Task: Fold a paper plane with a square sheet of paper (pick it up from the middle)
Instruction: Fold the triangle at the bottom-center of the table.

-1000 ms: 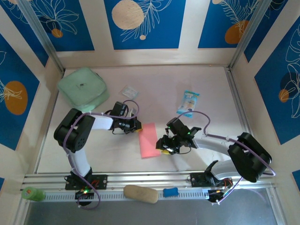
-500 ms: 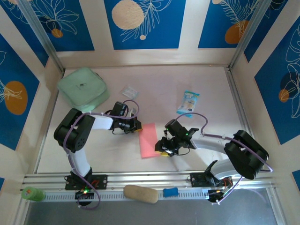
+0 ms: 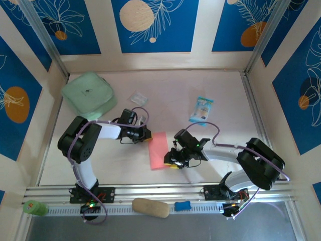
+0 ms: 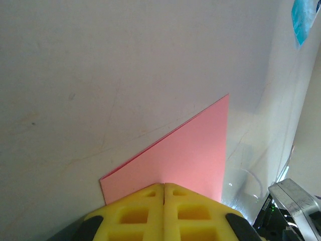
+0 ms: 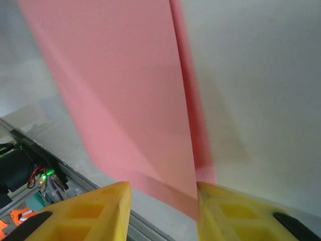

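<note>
The clenched left gripper [image 3: 146, 136] seems to pin the folded square sheet of paper [image 3: 159, 149], lying between the arms. The right gripper [image 3: 174, 161], jaws parted, straddles its near edge, probably to lift it.

Top: fixed high behind the arm bases [image 3: 90, 193], looking down and forward; far, takes in the whole table [image 3: 220, 90].
Left wrist: low behind the left gripper [image 4: 164, 187], facing rightward along the table; very near the paper [image 4: 185, 150].
Right wrist: behind the right gripper [image 5: 163, 187], tilted down, nearer still.
Shared: all three see the paper; top and left wrist both see the packet [image 3: 202, 109].
</note>
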